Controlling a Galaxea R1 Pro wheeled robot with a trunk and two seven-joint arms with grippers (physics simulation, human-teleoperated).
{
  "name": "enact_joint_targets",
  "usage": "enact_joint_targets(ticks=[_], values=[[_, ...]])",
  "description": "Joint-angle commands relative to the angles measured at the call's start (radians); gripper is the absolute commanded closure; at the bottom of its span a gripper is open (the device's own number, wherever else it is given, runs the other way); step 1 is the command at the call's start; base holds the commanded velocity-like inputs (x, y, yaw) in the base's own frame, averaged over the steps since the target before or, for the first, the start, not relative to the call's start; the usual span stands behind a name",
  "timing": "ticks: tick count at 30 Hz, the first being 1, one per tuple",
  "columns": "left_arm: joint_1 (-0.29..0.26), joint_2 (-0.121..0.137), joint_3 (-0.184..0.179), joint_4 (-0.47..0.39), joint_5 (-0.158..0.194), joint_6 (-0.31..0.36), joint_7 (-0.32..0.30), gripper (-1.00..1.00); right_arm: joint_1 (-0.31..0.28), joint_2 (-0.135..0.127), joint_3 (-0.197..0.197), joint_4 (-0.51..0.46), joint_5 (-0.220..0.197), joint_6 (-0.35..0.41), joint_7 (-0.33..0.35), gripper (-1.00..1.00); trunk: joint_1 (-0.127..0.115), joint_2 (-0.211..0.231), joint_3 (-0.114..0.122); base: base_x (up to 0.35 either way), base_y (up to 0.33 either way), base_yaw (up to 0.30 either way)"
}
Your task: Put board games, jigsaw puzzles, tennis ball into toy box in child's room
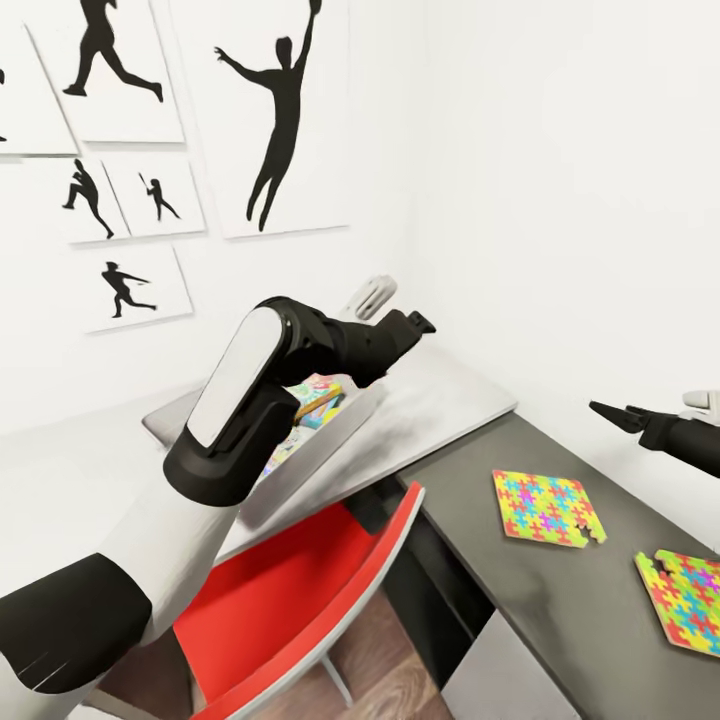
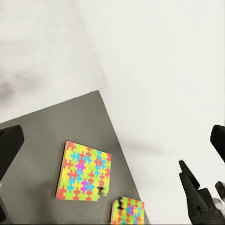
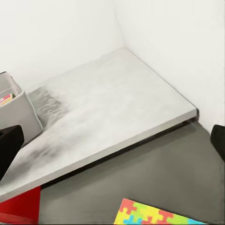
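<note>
The grey toy box (image 1: 335, 437) sits on the pale part of the table (image 1: 455, 385), with colourful board games (image 1: 312, 398) lying inside it. My left arm reaches over the box and hides much of it. The left gripper (image 1: 418, 323) hangs open and empty beyond the box's far end. Two jigsaw puzzles (image 1: 547, 506) (image 1: 688, 600) lie flat on the dark grey top; they also appear in the left wrist view (image 2: 84, 171) (image 2: 127, 211). My right gripper (image 1: 612, 413) hovers open above the dark top, behind the puzzles. A corner of the toy box (image 3: 18, 115) is in the right wrist view. The tennis ball and the bed are out of view.
A red chair (image 1: 300, 590) is tucked under the table in front of me. White walls with silhouette posters (image 1: 270, 120) close in the corner behind the table. A white cabinet front (image 1: 520, 670) sits under the dark top.
</note>
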Motion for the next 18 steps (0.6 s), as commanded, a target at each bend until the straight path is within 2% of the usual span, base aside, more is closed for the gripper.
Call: enact_joint_targets(ticks=[1,10,16,18], values=[[-0.002,-0.001,-0.001,0.000,0.015,0.010,0.005,-1.00,-0.003,0.000,0.000,0.000,-0.001,0.018,0.003,-1.00,0.000,-0.001,-0.001,0.000,0.000,-0.294],[0.002,-0.001,0.000,0.001,0.044,0.005,-0.011,-1.00,-0.019,-0.001,0.004,0.000,-0.001,0.074,0.003,-1.00,0.000,-0.001,-0.001,0.000,0.000,-0.295],[-0.003,0.003,0.002,0.000,0.101,-0.020,-0.005,-1.00,-0.022,0.000,0.006,0.000,-0.001,0.097,0.003,-1.00,0.000,-0.001,-0.001,0.000,0.000,-0.296],[0.000,0.008,0.000,-0.004,0.109,-0.019,0.006,-1.00,-0.023,0.000,0.006,0.000,-0.001,0.099,0.003,-1.00,0.000,-0.001,-0.001,0.000,0.000,-0.296]])
